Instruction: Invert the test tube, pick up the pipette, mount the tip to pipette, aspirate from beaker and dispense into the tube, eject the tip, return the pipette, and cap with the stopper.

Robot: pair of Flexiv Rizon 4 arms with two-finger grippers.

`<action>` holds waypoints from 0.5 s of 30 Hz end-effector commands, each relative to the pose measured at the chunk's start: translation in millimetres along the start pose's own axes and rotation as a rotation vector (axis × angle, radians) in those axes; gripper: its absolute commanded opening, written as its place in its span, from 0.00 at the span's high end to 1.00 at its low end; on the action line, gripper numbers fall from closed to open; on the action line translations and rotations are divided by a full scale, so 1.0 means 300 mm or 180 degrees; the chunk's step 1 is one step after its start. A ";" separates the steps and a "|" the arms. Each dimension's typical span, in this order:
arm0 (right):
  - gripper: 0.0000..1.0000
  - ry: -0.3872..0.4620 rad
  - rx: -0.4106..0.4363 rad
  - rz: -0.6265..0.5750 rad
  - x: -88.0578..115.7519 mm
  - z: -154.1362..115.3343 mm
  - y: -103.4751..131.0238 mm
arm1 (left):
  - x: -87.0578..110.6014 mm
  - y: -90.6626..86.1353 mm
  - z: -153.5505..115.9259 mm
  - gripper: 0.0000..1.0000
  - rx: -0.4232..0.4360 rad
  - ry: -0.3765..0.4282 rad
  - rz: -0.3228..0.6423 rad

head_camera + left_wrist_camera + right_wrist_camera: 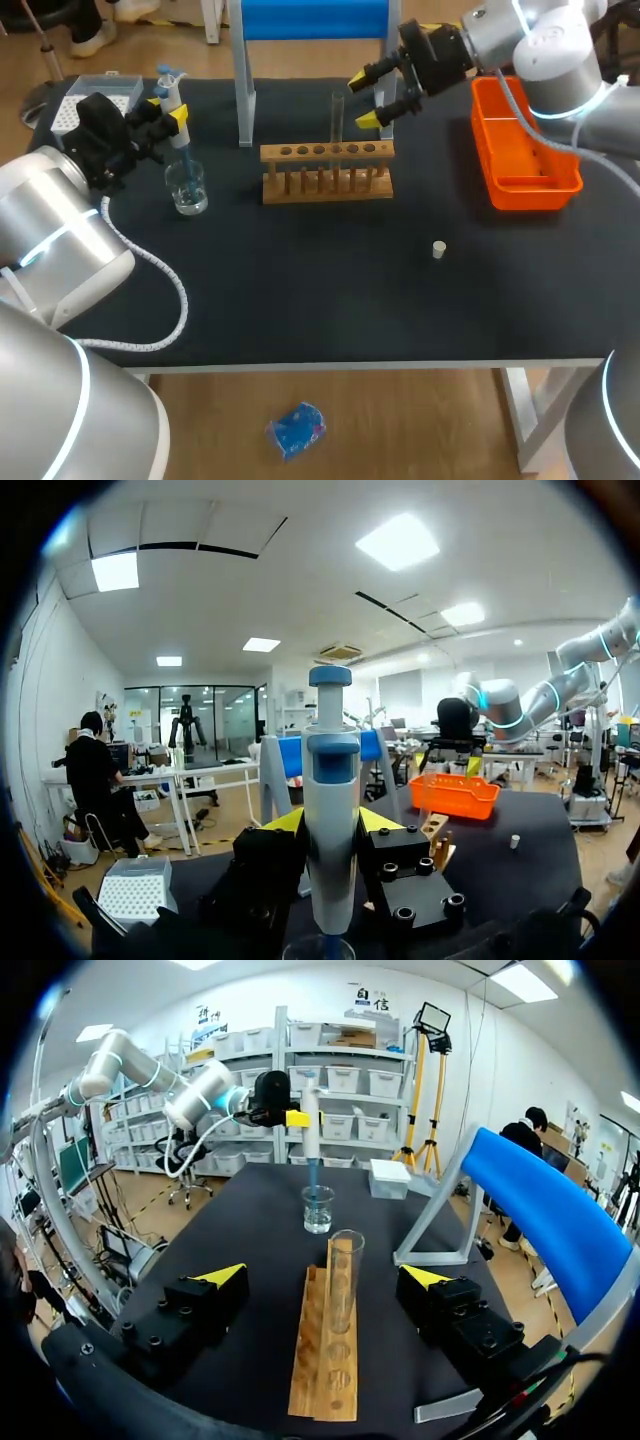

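My left jaws clench the pipette (pixel 332 810), its tip dipped in the beaker (pixel 188 190) at nine o'clock from the rack (pixel 327 172). I judge this the aspirating step. My right jaws stand released, flanking the test tube (pixel 338 115) untouched. Next I should lift straight up, move over to the test tube and dispense there.

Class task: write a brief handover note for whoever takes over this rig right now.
Left gripper: shut on the pipette, tip down in the beaker.
Right gripper: open at the test tube, not gripping it.
Test tube stands mouth up in the rack; stopper lies loose in front of the rack.
Done: tube upright, pipette picked up, tip mounted.
Left: finish aspirating, dispense into tube, eject tip, return pipette, cap.
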State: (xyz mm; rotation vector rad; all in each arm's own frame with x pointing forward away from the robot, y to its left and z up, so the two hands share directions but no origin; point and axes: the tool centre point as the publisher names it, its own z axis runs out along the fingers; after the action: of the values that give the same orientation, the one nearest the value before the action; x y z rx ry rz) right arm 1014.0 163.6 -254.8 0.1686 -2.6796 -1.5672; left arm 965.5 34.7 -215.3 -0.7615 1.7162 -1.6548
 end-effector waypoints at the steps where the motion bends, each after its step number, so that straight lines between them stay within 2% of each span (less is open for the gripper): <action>1: 0.00 0.0098 0.0021 -0.0010 -0.032 0.008 0.001 | 0.003 -0.002 0.001 1.00 -0.0001 -0.0013 -0.0003; 15: 0.00 0.0150 0.0016 -0.0053 -0.038 0.011 -0.001 | 0.003 -0.002 0.001 1.00 -0.0001 -0.0013 -0.0003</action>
State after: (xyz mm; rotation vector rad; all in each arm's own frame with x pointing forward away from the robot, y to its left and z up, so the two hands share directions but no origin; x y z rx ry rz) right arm 1023.2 168.0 -256.2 0.2203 -2.6570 -1.5457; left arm 965.5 34.7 -215.3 -0.7615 1.7162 -1.6548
